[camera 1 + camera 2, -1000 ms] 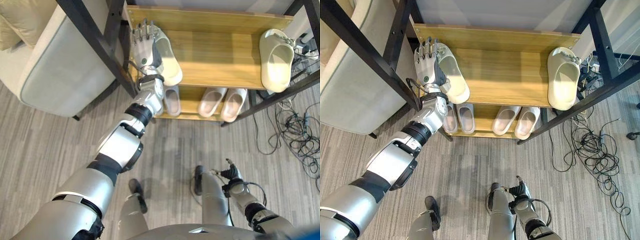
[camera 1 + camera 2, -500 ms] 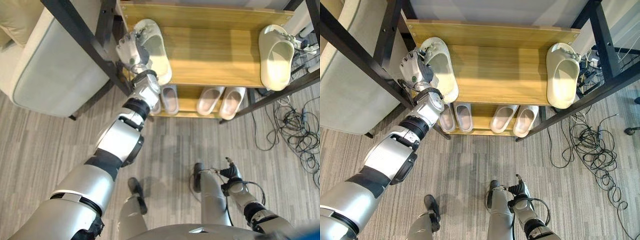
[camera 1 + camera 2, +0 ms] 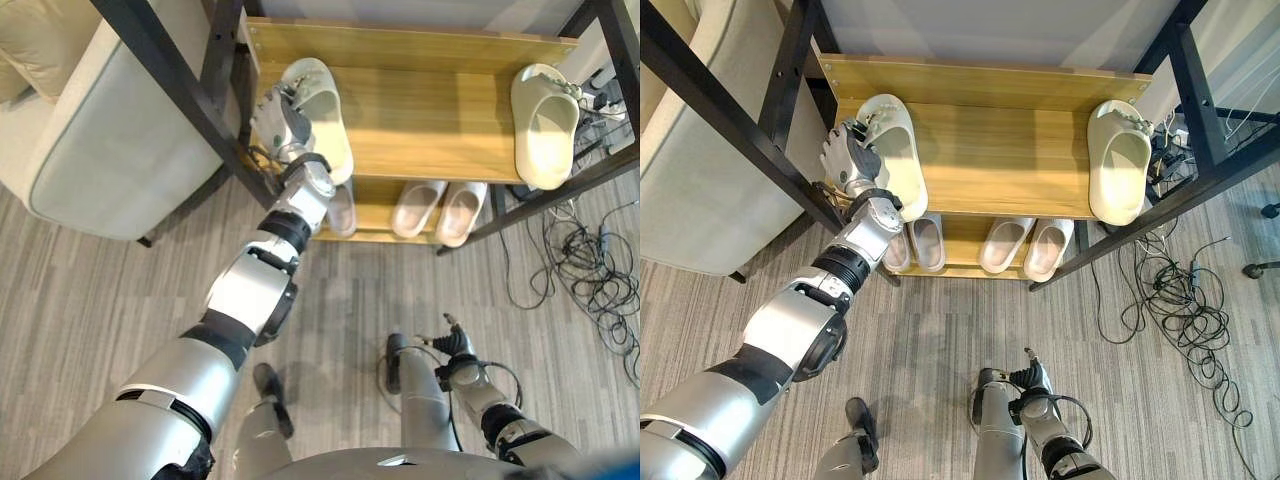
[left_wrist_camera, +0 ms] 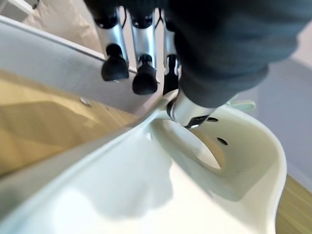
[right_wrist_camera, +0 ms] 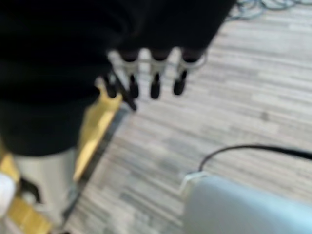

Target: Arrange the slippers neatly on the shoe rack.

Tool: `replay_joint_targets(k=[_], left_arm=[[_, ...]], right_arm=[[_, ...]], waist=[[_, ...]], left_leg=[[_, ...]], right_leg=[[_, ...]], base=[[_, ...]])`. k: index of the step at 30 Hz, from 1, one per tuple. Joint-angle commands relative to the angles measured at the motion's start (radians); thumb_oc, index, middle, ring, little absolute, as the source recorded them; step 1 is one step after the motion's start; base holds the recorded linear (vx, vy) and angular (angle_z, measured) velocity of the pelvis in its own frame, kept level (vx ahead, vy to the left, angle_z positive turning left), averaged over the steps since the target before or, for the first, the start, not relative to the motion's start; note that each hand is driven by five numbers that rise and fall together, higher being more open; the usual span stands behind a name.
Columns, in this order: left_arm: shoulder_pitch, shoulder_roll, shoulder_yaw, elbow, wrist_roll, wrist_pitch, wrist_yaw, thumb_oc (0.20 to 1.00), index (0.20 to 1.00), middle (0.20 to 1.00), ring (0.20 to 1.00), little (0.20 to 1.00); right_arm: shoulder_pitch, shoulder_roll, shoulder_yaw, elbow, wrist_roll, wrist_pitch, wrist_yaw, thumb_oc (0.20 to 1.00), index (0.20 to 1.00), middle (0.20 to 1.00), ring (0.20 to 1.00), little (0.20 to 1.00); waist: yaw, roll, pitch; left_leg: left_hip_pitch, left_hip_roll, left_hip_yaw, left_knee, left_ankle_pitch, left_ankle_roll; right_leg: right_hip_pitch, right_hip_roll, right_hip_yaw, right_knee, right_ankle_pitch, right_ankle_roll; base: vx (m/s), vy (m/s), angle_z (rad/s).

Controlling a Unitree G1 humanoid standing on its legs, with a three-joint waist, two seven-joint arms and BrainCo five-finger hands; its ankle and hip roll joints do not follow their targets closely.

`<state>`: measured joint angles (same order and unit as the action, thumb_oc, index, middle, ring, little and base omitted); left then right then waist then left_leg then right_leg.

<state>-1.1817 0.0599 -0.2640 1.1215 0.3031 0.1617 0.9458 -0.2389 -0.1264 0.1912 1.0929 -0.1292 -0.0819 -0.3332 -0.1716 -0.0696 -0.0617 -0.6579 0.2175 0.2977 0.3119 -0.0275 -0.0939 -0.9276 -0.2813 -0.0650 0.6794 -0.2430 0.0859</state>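
My left robot hand (image 3: 847, 158) reaches up to the left end of the top shelf of the wooden shoe rack with black metal frame (image 3: 1010, 160), and its fingers are curled round the outer edge of a pale cream rubber slipper (image 3: 895, 160) lying there. In my left wrist view the thumb sits inside the slipper's opening while the dark-tipped fingers (image 4: 115, 68) stand just beyond its rim, so the rim is pinched between them. The slipper rests on the shelf board with its toe toward the back wall, tilted a little off the line of the shelf.

A matching pale cream rubber slipper (image 3: 1117, 160) lies at the far right end of the same shelf, well apart from the one I hold. On the lower shelf stand 2 pairs of light beige slippers (image 3: 1025, 246), side by side.

A grey upholstered sofa (image 3: 100, 130) stands just beside the rack's left post.

My right robot hand (image 3: 1030, 378) hangs low over the grey wood-plank floor (image 3: 1160, 400), its fingers relaxed and holding nothing.
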Motion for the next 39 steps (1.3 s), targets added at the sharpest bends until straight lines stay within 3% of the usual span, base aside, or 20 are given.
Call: replay_joint_targets(k=[1, 15, 19, 20, 22, 24, 39], left_arm=[[-0.107, -0.055, 0.055, 0.015, 0.028, -0.048, -0.003, 0.200, 0.200, 0.200, 0.200, 0.200], [-0.182, -0.144, 0.089, 0.039, 0.003, -0.073, 0.002, 0.200, 0.200, 0.200, 0.200, 0.200], [-0.240, -0.134, 0.108, 0.075, -0.030, -0.100, 0.044, 0.200, 0.200, 0.200, 0.200, 0.200], [-0.276, -0.119, 0.107, 0.109, -0.048, -0.109, 0.065, 0.200, 0.200, 0.200, 0.200, 0.200], [-0.304, -0.106, 0.104, 0.138, -0.058, -0.117, 0.087, 0.200, 0.200, 0.200, 0.200, 0.200], [-0.313, -0.105, 0.100, 0.154, -0.064, -0.115, 0.095, 0.200, 0.200, 0.200, 0.200, 0.200], [-0.399, -0.110, 0.095, 0.240, -0.124, -0.107, 0.101, 0.200, 0.200, 0.200, 0.200, 0.200]], right_arm=[[-0.101, -0.047, -0.004, 0.009, 0.013, 0.001, 0.000, 1.000, 1.000, 1.000, 1.000, 1.000], [-0.158, -0.089, 0.000, 0.041, 0.031, 0.003, -0.004, 1.000, 1.000, 1.000, 1.000, 1.000], [-0.178, -0.104, -0.004, 0.060, 0.035, 0.006, 0.001, 1.000, 1.000, 1.000, 1.000, 1.000], [-0.174, -0.111, -0.002, 0.062, 0.032, 0.005, 0.002, 1.000, 1.000, 1.000, 1.000, 1.000], [-0.177, -0.116, -0.001, 0.067, 0.028, 0.004, 0.003, 1.000, 1.000, 1.000, 1.000, 1.000], [-0.175, -0.120, -0.001, 0.072, 0.026, 0.004, 0.003, 1.000, 1.000, 1.000, 1.000, 1.000], [-0.185, -0.114, -0.003, 0.118, 0.018, -0.001, -0.006, 1.000, 1.000, 1.000, 1.000, 1.000]], waist=[[-0.019, 0.002, 0.112], [-0.046, 0.042, 0.135], [-0.059, 0.050, 0.141], [-0.067, 0.058, 0.139], [-0.078, 0.058, 0.140], [-0.078, 0.065, 0.137], [-0.093, 0.084, 0.126]], left_leg=[[-0.056, -0.036, 0.034, 0.141, -0.143, 0.052], [-0.005, -0.003, 0.089, 0.120, -0.132, 0.025], [0.004, 0.005, 0.112, 0.118, -0.131, 0.018], [0.017, 0.008, 0.118, 0.122, -0.164, 0.009], [0.012, 0.012, 0.135, 0.113, -0.133, 0.011], [0.024, 0.014, 0.134, 0.121, -0.167, 0.004], [0.072, 0.049, 0.184, 0.120, -0.168, -0.031]], right_leg=[[0.162, 0.012, 0.026, -0.401, 0.273, 0.121], [0.118, 0.060, 0.101, -0.351, 0.251, 0.079], [0.100, 0.069, 0.121, -0.344, 0.252, 0.073], [0.098, 0.071, 0.123, -0.329, 0.224, 0.071], [0.081, 0.082, 0.147, -0.336, 0.253, 0.066], [0.084, 0.081, 0.142, -0.320, 0.222, 0.068], [0.065, 0.114, 0.187, -0.284, 0.200, 0.041]], base=[[-0.01, -0.064, -0.05], [0.00, -0.048, -0.12], [0.02, -0.015, -0.13], [0.00, -0.011, -0.08], [0.02, -0.006, -0.13], [0.11, 0.028, -0.19], [0.04, -0.032, -0.11]])
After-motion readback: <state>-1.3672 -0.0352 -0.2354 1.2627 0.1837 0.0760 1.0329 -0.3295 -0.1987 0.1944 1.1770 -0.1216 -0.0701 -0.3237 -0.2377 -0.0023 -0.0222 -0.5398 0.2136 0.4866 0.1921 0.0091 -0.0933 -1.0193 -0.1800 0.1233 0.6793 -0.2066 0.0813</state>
